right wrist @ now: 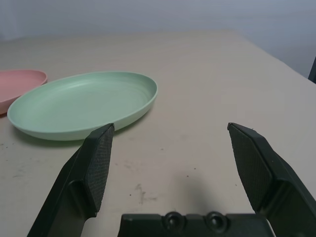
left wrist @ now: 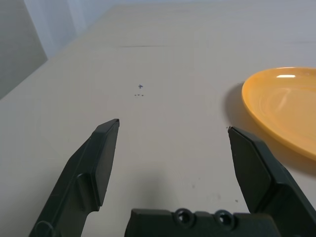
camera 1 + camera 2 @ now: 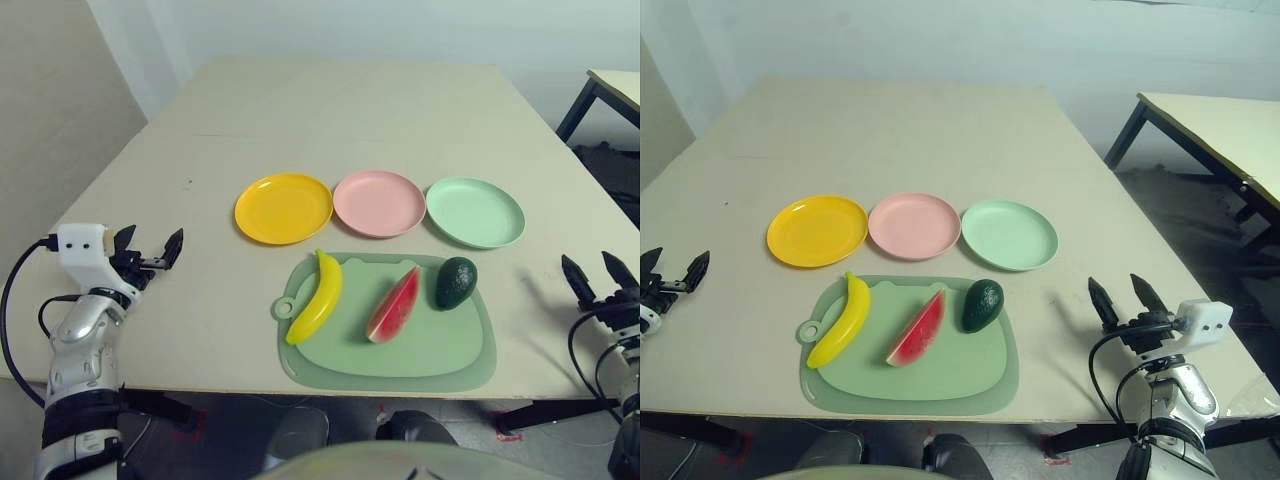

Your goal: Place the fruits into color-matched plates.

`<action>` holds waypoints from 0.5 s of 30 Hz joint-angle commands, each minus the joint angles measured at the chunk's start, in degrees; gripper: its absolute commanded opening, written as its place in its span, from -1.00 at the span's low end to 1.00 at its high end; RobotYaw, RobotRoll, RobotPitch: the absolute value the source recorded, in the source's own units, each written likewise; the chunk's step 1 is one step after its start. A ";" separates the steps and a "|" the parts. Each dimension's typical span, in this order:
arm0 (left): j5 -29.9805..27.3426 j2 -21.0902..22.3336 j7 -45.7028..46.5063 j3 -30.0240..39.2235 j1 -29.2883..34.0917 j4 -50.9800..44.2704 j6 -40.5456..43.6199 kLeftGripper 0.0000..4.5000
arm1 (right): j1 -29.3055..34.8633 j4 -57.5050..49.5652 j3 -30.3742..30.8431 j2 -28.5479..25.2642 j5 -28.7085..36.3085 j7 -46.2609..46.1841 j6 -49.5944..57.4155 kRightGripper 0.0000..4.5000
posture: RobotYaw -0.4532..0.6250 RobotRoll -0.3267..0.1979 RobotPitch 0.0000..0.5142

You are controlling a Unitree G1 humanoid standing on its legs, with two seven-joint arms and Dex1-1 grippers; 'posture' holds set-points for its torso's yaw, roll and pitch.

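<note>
- The banana [image 3: 315,297] lies on the left part of the pale green cutting mat [image 3: 440,355], its upper tip pointing toward the plates and its lower end close to the mat's handle hole.
- The watermelon wedge [image 3: 394,306] lies in the middle of the mat, red face up, slanted, apart from both other fruits.
- The avocado [image 3: 456,282] sits at the mat's right far corner, just beside the wedge's upper tip but not touching it.
- Beyond the mat, three plates stand in a row, rims nearly touching: the yellow-orange plate [image 3: 283,208] on the left, the pink plate [image 3: 379,203] in the middle, the mint green plate [image 3: 475,212] on the right. All three hold nothing.
- The banana is nearest the yellow-orange plate, and the avocado is nearest the mint green one.
- My left gripper [image 3: 150,250] hangs over the table's [image 3: 330,110] left side, well left of the mat, fingers spread apart and holding nothing; through my left wrist view the yellow-orange plate's rim shows just past one finger [image 2: 254,165].
- My right gripper [image 3: 1121,299] hangs to the right of the mat, near the table's front right edge, fingers likewise spread wide and holding nothing; in my right wrist view the mint green plate lies ahead of it.
</note>
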 commanded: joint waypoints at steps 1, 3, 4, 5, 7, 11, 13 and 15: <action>0.80 0.21 -0.39 -1.02 -0.25 1.20 0.03 1.00 | 0.08 1.31 -0.50 -0.19 0.06 -0.01 -0.32 1.00 | 0.15 0.25 -1.00; 0.69 0.34 -0.44 -0.99 -0.25 0.93 0.15 1.00 | 0.00 1.80 -0.47 -0.57 -0.17 0.13 -0.13 1.00 | 0.17 0.25 -1.00; 0.62 0.42 -0.44 -0.94 -0.18 0.72 0.22 1.00 | -0.11 2.11 -0.42 -0.83 -0.34 0.19 0.06 1.00 | 0.17 0.25 -1.00; 0.48 0.49 -0.50 -0.77 0.04 0.56 0.20 1.00 | -0.25 2.37 -0.41 -1.06 -0.44 0.21 0.21 1.00 | 0.18 0.25 -1.00; 0.46 0.28 -0.31 -0.76 0.33 0.07 0.25 1.00 | -0.62 2.96 -0.37 -1.61 -0.62 0.22 0.54 1.00 | 0.18 0.25 -1.00; 0.32 -0.84 0.18 -0.92 1.78 -1.44 0.26 1.00 | -0.74 3.94 -0.40 -2.66 -0.75 0.91 0.78 1.00 | 0.17 0.25 -1.00; 0.14 -1.47 0.37 -1.00 2.49 -2.23 0.40 1.00 | -0.47 4.16 -0.68 -3.27 -0.56 1.21 0.87 1.00 | 0.17 0.25 -1.00; 0.12 -2.17 0.55 -1.30 2.83 -3.07 0.62 1.00 | -0.37 4.34 -0.94 -4.07 -0.48 1.29 1.16 1.00 | 0.15 0.25 -1.00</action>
